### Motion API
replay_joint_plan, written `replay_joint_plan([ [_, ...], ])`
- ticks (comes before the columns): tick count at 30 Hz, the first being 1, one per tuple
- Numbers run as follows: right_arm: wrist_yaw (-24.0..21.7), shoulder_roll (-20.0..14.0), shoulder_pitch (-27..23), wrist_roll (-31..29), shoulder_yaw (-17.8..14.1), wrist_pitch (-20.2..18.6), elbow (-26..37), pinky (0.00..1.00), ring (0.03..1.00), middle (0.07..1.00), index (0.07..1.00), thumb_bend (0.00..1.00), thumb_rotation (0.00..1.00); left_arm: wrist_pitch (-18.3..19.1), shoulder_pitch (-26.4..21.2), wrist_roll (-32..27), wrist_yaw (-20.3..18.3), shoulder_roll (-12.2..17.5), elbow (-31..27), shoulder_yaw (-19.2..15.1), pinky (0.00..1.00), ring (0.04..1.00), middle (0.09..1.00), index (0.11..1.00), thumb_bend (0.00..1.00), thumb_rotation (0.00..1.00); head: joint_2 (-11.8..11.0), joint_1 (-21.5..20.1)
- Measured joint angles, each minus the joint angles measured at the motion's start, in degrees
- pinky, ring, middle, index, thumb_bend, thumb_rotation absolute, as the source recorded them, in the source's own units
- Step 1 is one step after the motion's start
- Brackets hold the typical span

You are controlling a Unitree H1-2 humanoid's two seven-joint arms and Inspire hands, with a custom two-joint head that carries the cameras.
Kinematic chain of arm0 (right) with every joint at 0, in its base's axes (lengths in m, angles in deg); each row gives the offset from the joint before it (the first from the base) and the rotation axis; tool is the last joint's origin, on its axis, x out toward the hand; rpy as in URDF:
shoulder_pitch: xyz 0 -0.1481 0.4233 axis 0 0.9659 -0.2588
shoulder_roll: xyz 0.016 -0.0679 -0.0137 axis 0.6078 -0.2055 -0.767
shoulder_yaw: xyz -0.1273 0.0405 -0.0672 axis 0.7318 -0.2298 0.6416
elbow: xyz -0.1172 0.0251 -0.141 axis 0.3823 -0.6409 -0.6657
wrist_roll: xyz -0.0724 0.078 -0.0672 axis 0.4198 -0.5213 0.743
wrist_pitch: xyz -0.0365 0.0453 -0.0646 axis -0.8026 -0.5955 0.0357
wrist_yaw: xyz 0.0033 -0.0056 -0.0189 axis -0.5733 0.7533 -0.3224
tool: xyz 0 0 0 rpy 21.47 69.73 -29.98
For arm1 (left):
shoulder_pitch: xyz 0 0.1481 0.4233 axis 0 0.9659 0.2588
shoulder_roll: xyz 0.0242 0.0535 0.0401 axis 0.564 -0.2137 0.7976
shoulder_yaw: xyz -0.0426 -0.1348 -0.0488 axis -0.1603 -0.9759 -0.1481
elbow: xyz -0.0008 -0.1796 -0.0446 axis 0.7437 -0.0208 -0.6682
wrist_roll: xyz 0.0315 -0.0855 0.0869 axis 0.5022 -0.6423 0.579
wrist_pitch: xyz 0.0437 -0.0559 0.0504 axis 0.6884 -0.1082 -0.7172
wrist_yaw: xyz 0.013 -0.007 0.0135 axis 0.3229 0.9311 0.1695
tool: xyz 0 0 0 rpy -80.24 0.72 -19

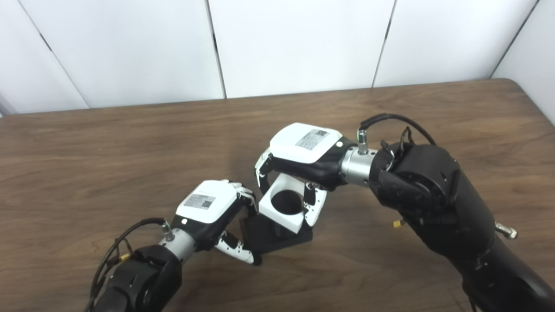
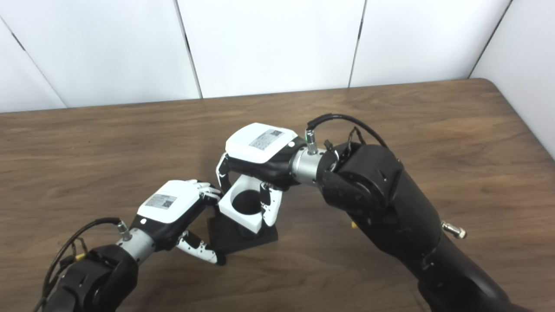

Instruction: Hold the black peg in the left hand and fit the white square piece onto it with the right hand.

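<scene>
The white square piece is gripped from above by the right hand, fingers down its far-left and right sides, round hole facing up. Just to its left, the black peg base is pinched at its left edge by the left hand, flat on the wooden table. The piece looks held over the peg, tilted a bit, so fitting seems nearly done. Probably a straight push down is needed next, with the base kept steady.

One white square piece, one black peg, seemingly.
</scene>
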Motion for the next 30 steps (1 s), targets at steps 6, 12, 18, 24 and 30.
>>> replay_joint_plan([
  [6, 1.0, 0.1, 0.6, 0.4, 0.3, 0.8, -0.4, 0.86, 0.829, 0.782, 0.485, 0.52, 0.13, 0.0, 0.0, 0.0, 0.0, 0.0, 0.0, 0.1, 0.9, 0.865, 0.805, 0.491, 0.51, 0.06, -0.2, 0.3],
  [12, 2.6, 0.3, 2.5, 0.8, 1.0, 2.5, -4.2, 0.85, 0.831, 0.785, 0.486, 0.52, 0.13, 0.0, 0.0, 0.1, 0.0, -0.4, 0.0, 0.3, 0.91, 0.87, 0.811, 0.491, 0.51, 0.06, -0.2, 0.4],
  [18, 5.0, 0.1, 3.6, 0.4, 0.8, 4.7, -6.5, 0.85, 0.837, 0.791, 0.485, 0.52, 0.13, 0.0, -0.3, 0.3, -0.2, -0.4, 0.0, 0.5, 0.91, 0.87, 0.812, 0.492, 0.51, 0.06, -0.3, 1.0],
  [24, 7.2, 0.1, 4.6, -0.3, 0.3, 5.8, -7.7, 0.84, 0.838, 0.789, 0.485, 0.52, 0.13, 0.3, -0.3, 0.1, -0.4, -0.5, 0.0, 0.5, 0.91, 0.867, 0.81, 0.491, 0.51, 0.06, -0.2, 1.1],
  [30, 7.8, 0.0, 4.8, -0.7, 0.1, 6.7, -8.1, 0.84, 0.837, 0.787, 0.485, 0.52, 0.13, 0.3, -0.3, 0.1, -0.2, -0.5, 0.0, 0.5, 0.91, 0.866, 0.807, 0.49, 0.51, 0.06, -0.4, 1.1],
])
